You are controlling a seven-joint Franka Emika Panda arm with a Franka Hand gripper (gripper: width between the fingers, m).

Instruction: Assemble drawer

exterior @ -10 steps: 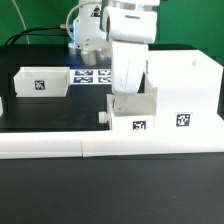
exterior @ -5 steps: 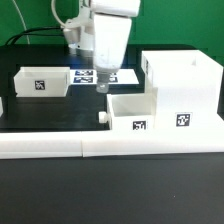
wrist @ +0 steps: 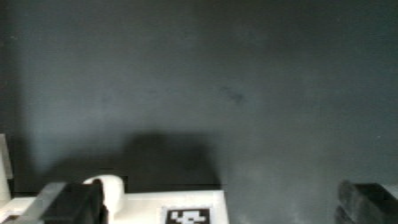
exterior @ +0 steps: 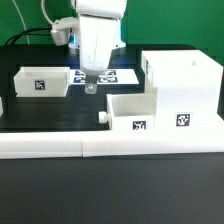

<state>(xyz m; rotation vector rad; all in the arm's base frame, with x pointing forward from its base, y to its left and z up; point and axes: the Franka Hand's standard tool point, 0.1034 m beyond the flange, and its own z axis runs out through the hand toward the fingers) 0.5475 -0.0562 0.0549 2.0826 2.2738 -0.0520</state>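
The tall white housing [exterior: 182, 88] stands at the exterior view's right. One knobbed tray [exterior: 130, 112] sits against its left side, its knob [exterior: 101, 117] pointing left. The second tray [exterior: 42, 82] lies apart at the left. My gripper [exterior: 91, 86] hangs open and empty above the black table between the two trays, touching neither. In the wrist view my gripper [wrist: 217, 205] is open over dark table, its fingertips [wrist: 71, 200] far apart. A white tray wall [wrist: 151, 205] with a tag and a knob [wrist: 103, 188] shows between them, below the gripper.
A long low white barrier wall [exterior: 100, 146] runs along the front edge. The marker board [exterior: 112, 75] lies behind the gripper. Cables and a stand are at the back left.
My gripper has risen from the tray beside the housing and moved back and to the exterior view's left. The tray stays where it was.
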